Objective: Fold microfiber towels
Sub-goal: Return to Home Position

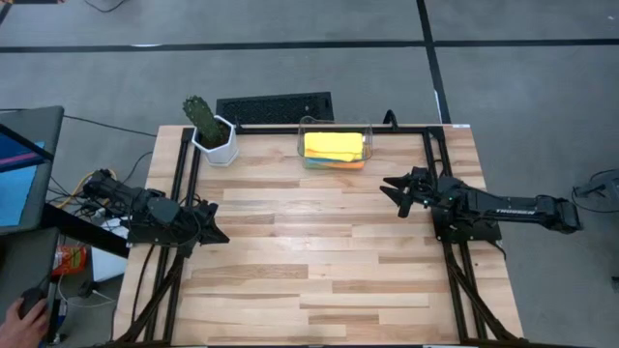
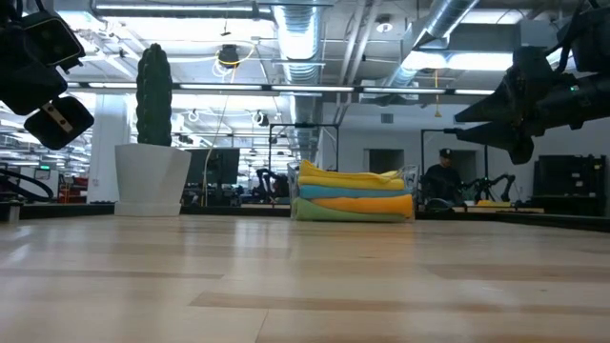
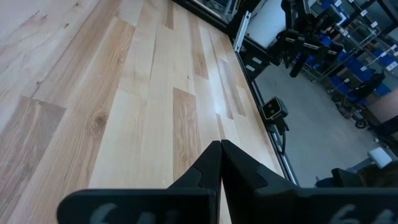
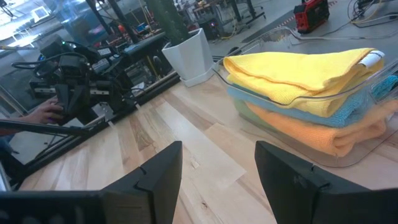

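Four folded microfiber towels lie stacked in a clear plastic bin (image 1: 335,152) at the table's far edge: yellow (image 4: 298,71) on top, then blue (image 4: 348,112), orange (image 4: 323,134) and green (image 2: 343,214) at the bottom. My right gripper (image 1: 395,193) is open and empty, above the table to the right of the bin's near side. My left gripper (image 1: 224,235) is shut and empty, at the table's left side above the wood.
A cactus in a white pot (image 1: 213,130) stands at the far left. A black keyboard-like grille (image 1: 276,106) lies behind the table. A person's hand (image 1: 24,319) shows off the table's left. Bare wood fills the table's middle and near side (image 1: 319,261).
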